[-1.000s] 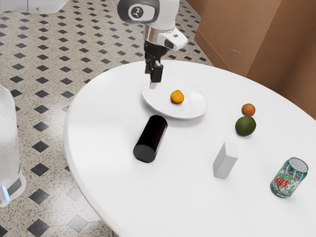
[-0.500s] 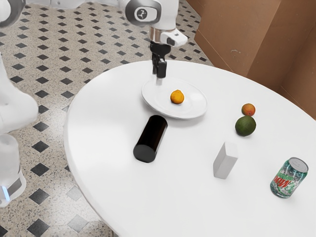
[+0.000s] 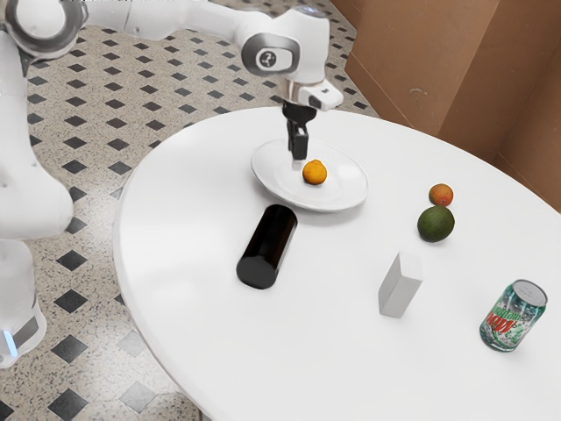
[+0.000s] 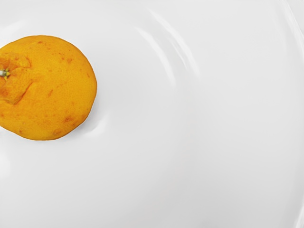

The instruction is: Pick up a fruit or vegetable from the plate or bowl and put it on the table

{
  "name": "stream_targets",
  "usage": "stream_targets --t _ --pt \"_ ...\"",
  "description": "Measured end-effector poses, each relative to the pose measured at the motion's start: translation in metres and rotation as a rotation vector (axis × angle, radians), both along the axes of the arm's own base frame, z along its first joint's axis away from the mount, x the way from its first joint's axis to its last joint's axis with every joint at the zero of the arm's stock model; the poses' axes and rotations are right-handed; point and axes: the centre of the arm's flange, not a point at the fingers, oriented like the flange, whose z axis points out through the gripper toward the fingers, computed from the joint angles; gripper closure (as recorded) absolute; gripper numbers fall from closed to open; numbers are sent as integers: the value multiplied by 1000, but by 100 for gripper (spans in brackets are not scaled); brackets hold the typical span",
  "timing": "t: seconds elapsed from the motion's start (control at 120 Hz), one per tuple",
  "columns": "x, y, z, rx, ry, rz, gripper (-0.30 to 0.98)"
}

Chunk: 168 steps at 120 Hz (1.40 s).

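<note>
And there we were, out over the white plate (image 3: 346, 195) on the round desk (image 3: 188, 210), our gripper (image 3: 299, 156) right near the orange (image 3: 315, 173), which sat on the plate with its stem end in sight, though we couldn't tell whether the gripper was spread or closed up!

An orange fruit (image 4: 50, 90) on a white plate (image 4: 213, 142).
</note>
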Motion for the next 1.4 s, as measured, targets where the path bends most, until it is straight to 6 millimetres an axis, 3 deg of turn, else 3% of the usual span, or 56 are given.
stream_targets --t 0.175,0.4,0.675,0.867,1.075,1.4 --pt "16 21 -18 -8 -26 25 2" --pt "36 31 -20 -36 -87 3 2" --pt "56 75 -54 -64 -104 28 2" --pt "62 78 -69 -76 -102 22 2" --pt "70 65 -72 -84 -120 0 2" --pt "77 61 -85 -75 -131 -1 2"
